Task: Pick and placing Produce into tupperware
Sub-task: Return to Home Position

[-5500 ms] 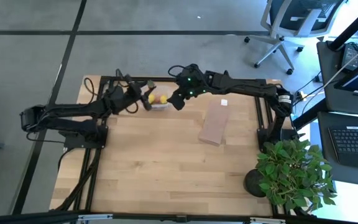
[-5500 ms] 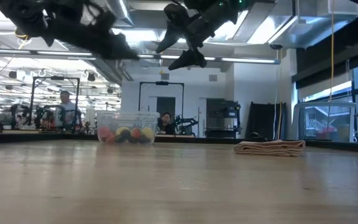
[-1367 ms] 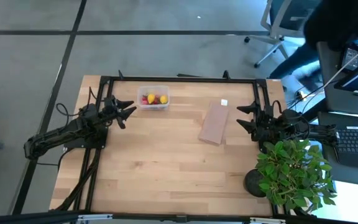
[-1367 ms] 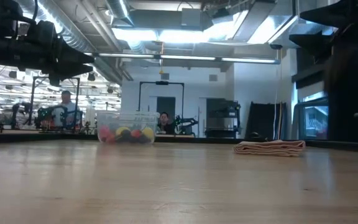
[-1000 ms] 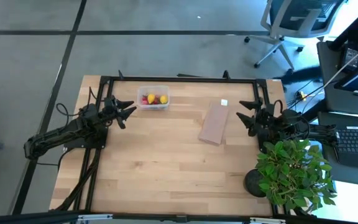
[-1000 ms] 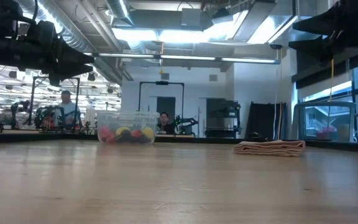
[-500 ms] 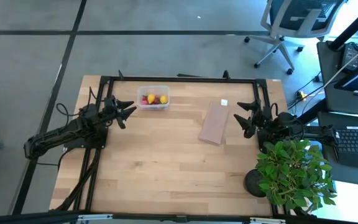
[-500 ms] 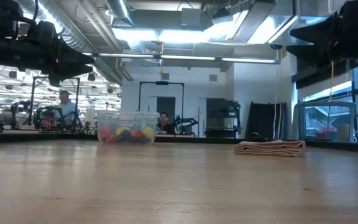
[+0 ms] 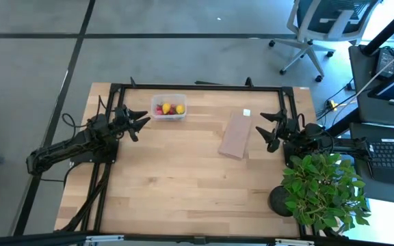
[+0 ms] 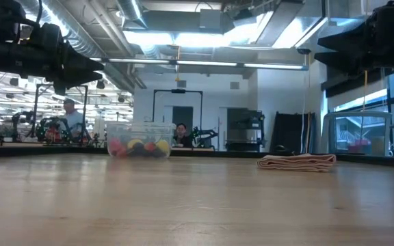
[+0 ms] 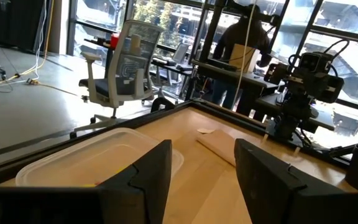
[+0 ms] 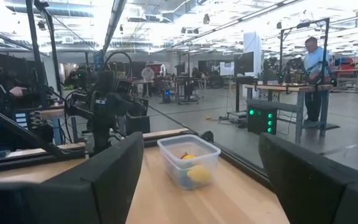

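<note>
Seen from overhead, the two arms sit at opposite edges of the wooden table (image 9: 183, 184). At left of centre, the left pincer (image 9: 141, 119) is spread and holds nothing, its tips pointing toward the clear tupperware (image 9: 169, 96) near it in the upper middle of the frame. The Produce (image 9: 169, 108) lies inside that tub, showing as red and yellow pieces from above. In the table-level view, red, yellow and dark pieces are heaped against the tub's wall. The right pincer (image 9: 260, 123), at right of centre, is likewise spread wide and empty, just beside the pinkish-tan folded cloth that lies flat on the table, well apart from the tub. A leafy potted plant (image 9: 320, 191) stands at the lower right corner. Beyond the table in the low view, a person (image 10: 70, 113) stands among workshop benches.
</note>
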